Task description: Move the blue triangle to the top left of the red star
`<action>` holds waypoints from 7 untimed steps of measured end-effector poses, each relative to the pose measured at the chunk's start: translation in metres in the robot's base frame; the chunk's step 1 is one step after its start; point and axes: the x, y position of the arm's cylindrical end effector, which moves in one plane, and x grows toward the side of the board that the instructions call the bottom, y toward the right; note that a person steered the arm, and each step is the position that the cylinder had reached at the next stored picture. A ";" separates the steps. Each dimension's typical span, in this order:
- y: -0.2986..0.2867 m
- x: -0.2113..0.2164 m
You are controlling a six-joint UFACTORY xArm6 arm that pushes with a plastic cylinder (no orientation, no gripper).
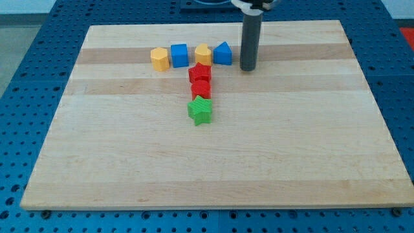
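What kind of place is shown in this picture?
Probably a robotics lab bench: a wooden board lies on a blue perforated table, with coloured blocks such as the red star and my tip.

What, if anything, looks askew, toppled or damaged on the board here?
Nothing stands out. The blue triangle, red star and the other blocks sit flat and intact on the wooden board. My tip rests just to the view's right of the blue triangle.

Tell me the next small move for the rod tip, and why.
Probably a short push toward the view's left. My tip stands just to the view's right of the blue triangle block, which sits up and right of the red star block. The blue triangle lies directly in that path, so it would likely get shoved along.
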 end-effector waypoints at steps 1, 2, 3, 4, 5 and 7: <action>0.004 -0.002; -0.007 -0.025; -0.021 -0.026; -0.032 -0.026; -0.042 -0.026; -0.061 -0.026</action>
